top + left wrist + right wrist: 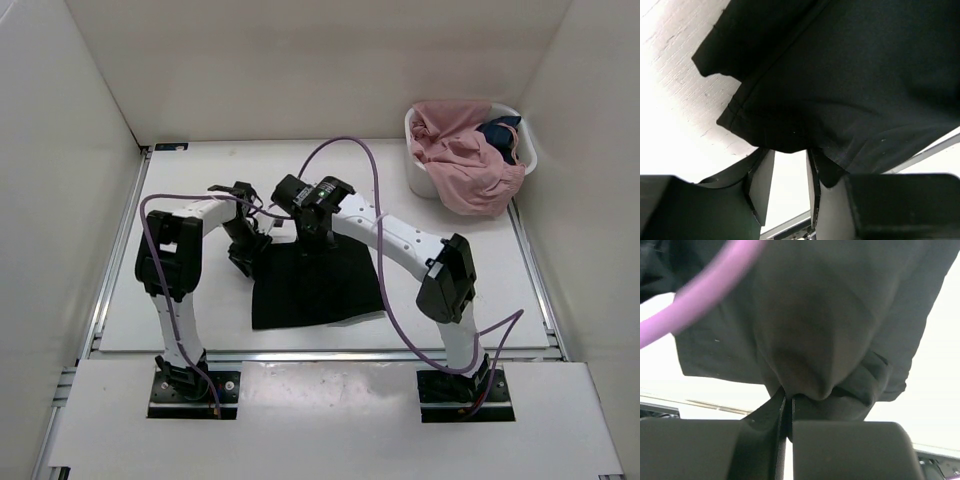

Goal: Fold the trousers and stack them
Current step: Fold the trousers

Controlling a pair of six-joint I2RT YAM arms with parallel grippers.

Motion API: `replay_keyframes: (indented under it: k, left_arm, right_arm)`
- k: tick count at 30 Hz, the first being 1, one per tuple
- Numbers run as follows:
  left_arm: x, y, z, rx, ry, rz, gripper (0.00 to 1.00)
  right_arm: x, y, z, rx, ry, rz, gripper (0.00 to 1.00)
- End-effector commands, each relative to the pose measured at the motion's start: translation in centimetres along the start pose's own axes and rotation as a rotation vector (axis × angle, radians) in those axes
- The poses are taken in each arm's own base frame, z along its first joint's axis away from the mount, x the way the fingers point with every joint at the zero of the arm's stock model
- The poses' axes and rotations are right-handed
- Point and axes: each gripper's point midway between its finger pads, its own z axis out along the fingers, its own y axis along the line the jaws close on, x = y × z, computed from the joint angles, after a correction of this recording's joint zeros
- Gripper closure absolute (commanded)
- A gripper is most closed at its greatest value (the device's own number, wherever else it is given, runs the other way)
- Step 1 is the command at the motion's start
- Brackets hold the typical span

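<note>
White matte table — soft black trousers folded squarish; right gripper pinching fabric, left gripper apart.

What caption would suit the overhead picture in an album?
Right gripper pinches the black trousers on the white table; a laundry basket waits behind.

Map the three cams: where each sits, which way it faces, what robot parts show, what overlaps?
Top: above and behind, looking down on the table; left arm and right arm show whole, trousers mid-table, basket far right.
Left wrist: on the left arm, looking along the left claw at the trousers' hem; both fingers show, apart.
Right wrist: on the right arm, looking along the right claw, shut on bunched trousers; fingers and cable show.
Shared: both wrist views see the trousers over the white table.
</note>
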Motion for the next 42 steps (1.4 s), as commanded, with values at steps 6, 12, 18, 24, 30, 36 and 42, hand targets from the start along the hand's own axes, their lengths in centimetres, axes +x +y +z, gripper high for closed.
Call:
replay_keyframes:
  k: [6,12,18,24,30,36,42]
  left_arm:
    - [-2.2,3.2,0.3,-0.031,-0.079,-0.020,0.53]
    - [-1.2,7.9,-1.9,-0.155,-0.071,-0.097,0.49]
    - [-0.6,13.1,-5.2,-0.236,-0.109,-0.216,0.47]
    - [-4.2,12.0,-12.7,-0.344,-0.256,-0.120,0.38]
    - [-6.9,6.7,-16.4,-0.340,-0.362,0.011,0.37]
    - [-9.4,-5.9,-13.1,-0.160,-0.346,0.343,0.33]
    - [-8.4,-8.4,-7.8,-0.116,-0.195,0.420,0.29]
  right_arm:
    - [-1.5,6.4,1.0,-0.189,0.013,-0.095,1.00]
    - [-0.6,11.6,-1.0,-0.466,0.038,-0.255,0.54]
    - [1.8,17.6,-6.5,-0.663,-0.125,-0.647,0.33]
    - [1.3,10.5,-7.1,-0.464,-0.251,-0.524,0.21]
    - [-1.6,-1.3,-4.8,-0.291,-0.363,-0.057,0.33]
    - [0.7,-8.6,2.0,-0.168,-0.236,0.170,0.61]
    - [2.1,-12.5,6.8,-0.111,-0.142,0.327,0.61]
